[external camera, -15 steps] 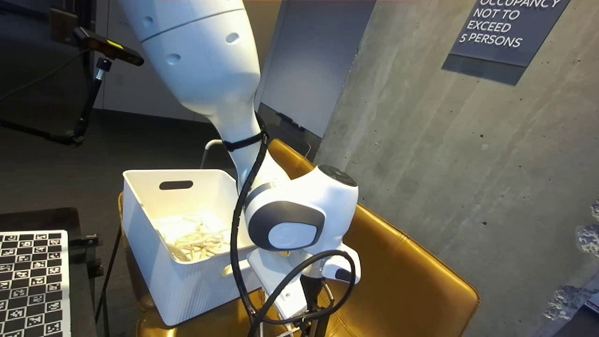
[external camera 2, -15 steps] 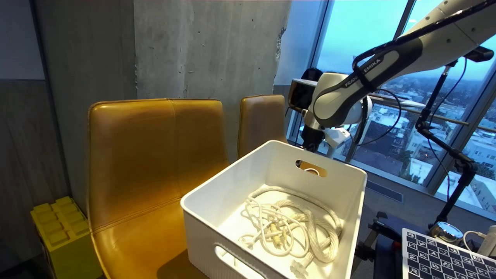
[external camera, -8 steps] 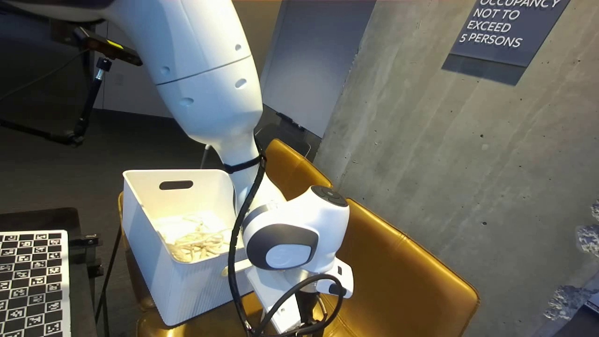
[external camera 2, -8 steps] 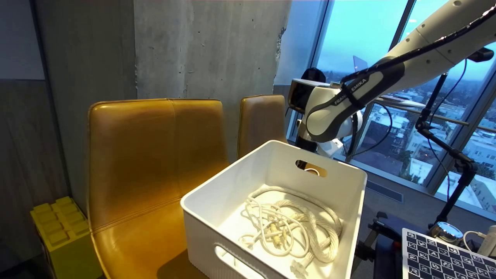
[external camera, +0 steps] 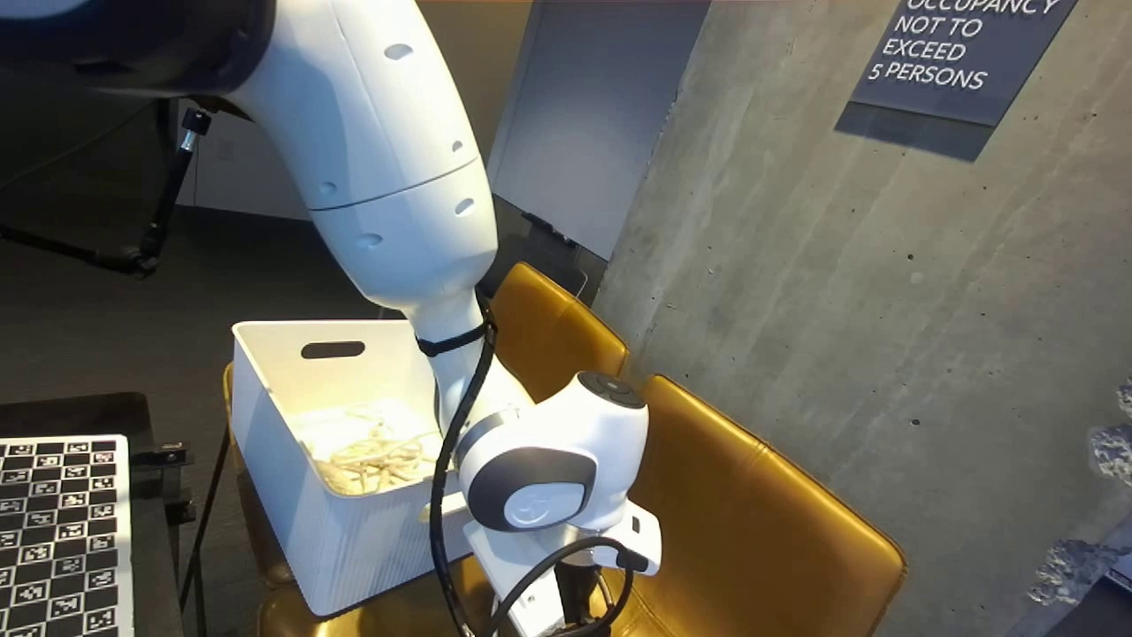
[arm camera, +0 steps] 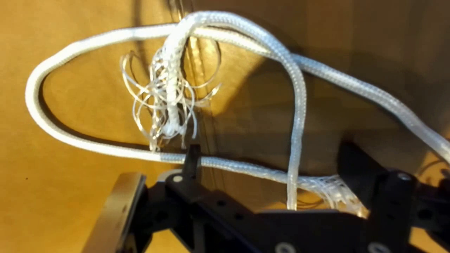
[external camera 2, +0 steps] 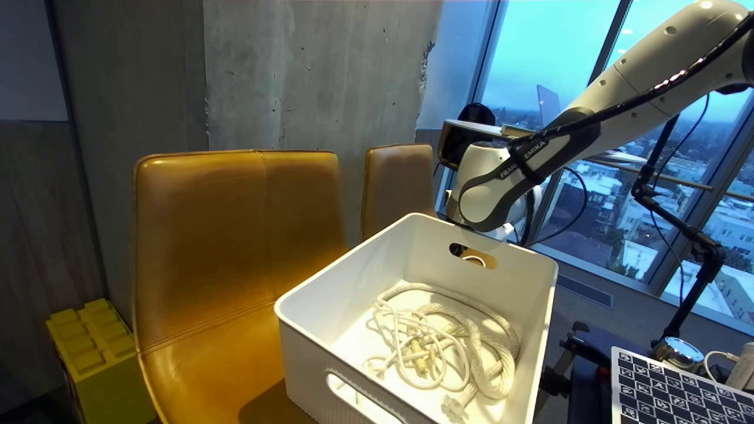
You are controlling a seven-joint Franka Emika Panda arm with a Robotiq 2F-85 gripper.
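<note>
My gripper stands open above a white braided rope lying on a tan chair seat in the wrist view. One stretch of rope runs across the gap between the fingers, and another crosses over it. A frayed end sits just ahead of the left finger; a second frayed end lies by the right finger, partly covered by it. Nothing is gripped. The gripper's fingers are out of frame in an exterior view, where its dark body shows at the bottom edge. Elsewhere the white bin and arm hide it.
Beside the arm stands the white bin, also seen in an exterior view, with white ropes inside. Tan chair backs rise behind the arm. A checkered board and a camera stand are near the bin.
The arm has come down in both exterior views, in one sinking behind the bin's far wall, where the gripper body has dropped from sight. The bin and its ropes have stayed put.
</note>
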